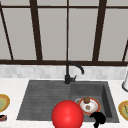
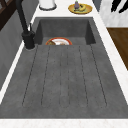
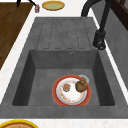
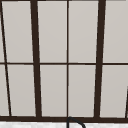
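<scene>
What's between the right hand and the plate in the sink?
Nothing visible. In the front view the right hand hangs at the front edge of the basin, right by the near rim of the plate. The red ball is off to the hand's left, not between them.

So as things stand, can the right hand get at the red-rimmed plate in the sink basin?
Probably yes. The right hand sits by the basin's front edge, just beside the red-rimmed plate, and nothing stands between them. The brown lump rests on the plate's far side, and the red ball is off to the left.
</scene>
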Motion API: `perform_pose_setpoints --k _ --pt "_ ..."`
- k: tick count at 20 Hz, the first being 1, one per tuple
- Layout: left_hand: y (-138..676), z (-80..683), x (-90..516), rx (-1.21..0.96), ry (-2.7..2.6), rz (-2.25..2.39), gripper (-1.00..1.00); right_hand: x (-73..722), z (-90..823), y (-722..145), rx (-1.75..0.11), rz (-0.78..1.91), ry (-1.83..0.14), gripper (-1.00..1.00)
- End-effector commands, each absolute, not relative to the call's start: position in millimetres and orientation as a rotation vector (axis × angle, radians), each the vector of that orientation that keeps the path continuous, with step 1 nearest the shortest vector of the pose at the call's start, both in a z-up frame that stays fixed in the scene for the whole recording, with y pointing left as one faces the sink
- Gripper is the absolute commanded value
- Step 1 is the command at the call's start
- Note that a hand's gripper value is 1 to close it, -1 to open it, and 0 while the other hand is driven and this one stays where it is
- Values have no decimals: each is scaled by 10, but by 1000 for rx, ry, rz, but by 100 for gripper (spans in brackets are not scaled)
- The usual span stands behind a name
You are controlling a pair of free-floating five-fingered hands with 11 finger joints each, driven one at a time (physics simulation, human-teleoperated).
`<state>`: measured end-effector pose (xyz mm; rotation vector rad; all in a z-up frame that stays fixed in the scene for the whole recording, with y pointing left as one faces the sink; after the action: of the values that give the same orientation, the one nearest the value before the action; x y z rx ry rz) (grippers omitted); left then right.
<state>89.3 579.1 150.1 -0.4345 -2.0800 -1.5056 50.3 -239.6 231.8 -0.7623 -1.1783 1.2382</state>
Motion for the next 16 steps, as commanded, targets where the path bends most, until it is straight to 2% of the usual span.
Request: perform_pose_setpoints --k 1,7,16 --pt "5715 1611 942 -479 -1971 -1526 -100 503 2318 -2396 -762 1238 -1178 0" --pt "5662 1899 1111 -521 -1957 -1508 -100 503 2318 -2396 -762 1238 -1178 0" --pt "5453 1427 1607 -530 -1930 -1490 -100 503 2318 -2396 -762 1238 -1178 0"
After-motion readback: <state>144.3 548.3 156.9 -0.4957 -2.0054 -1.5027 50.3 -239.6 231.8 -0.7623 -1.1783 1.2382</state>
